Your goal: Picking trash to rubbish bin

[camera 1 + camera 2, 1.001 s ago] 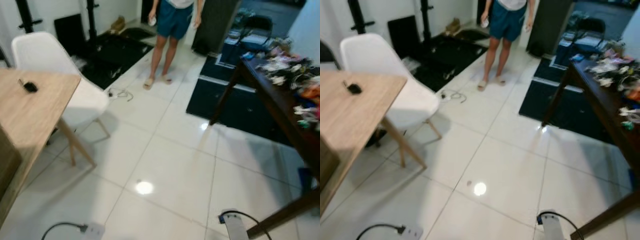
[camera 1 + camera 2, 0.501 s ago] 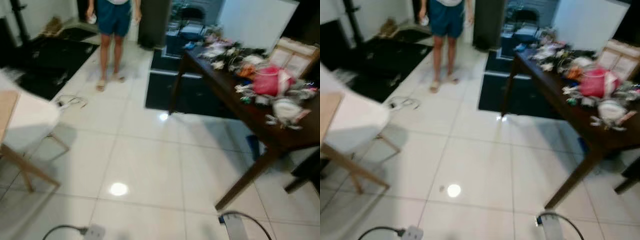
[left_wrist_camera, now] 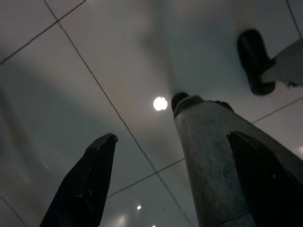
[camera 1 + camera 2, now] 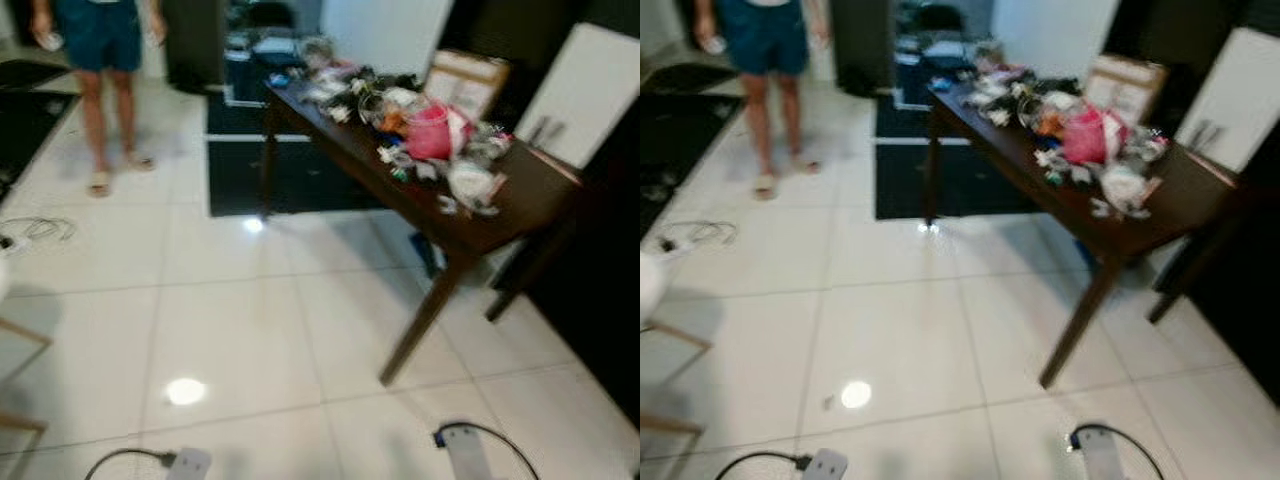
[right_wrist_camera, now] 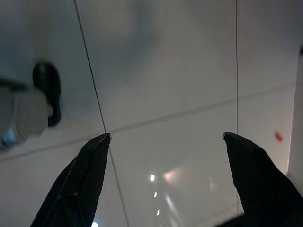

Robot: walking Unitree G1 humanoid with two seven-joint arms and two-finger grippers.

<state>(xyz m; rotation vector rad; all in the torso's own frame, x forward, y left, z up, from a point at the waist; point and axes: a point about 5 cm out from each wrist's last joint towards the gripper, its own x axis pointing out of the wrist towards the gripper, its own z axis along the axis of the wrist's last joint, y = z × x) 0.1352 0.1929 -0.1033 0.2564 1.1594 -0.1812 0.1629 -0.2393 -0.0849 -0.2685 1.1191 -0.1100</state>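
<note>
A dark wooden table [image 4: 520,190] stands right of centre, heaped with clutter: a pink bundle [image 4: 432,130], a crumpled white piece [image 4: 468,182] and several small scraps [image 4: 330,85]. Both arms hang low over the white tiled floor. My left gripper [image 3: 171,138] is open with nothing between its fingers, beside my own grey leg [image 3: 213,156]. My right gripper [image 5: 166,137] is also open over bare tiles, and a tiny red speck [image 5: 278,136] lies on the floor near it.
A person [image 4: 100,45] in blue shorts stands at the far left. Black mats [image 4: 290,175] lie behind the table. The two white pieces with cables are parts of my own arms. A chair leg [image 4: 20,335] shows at the left edge.
The camera has swung to the right: the light wooden table and white chair have slid out on the left, and the dark cluttered table has come to the middle.
</note>
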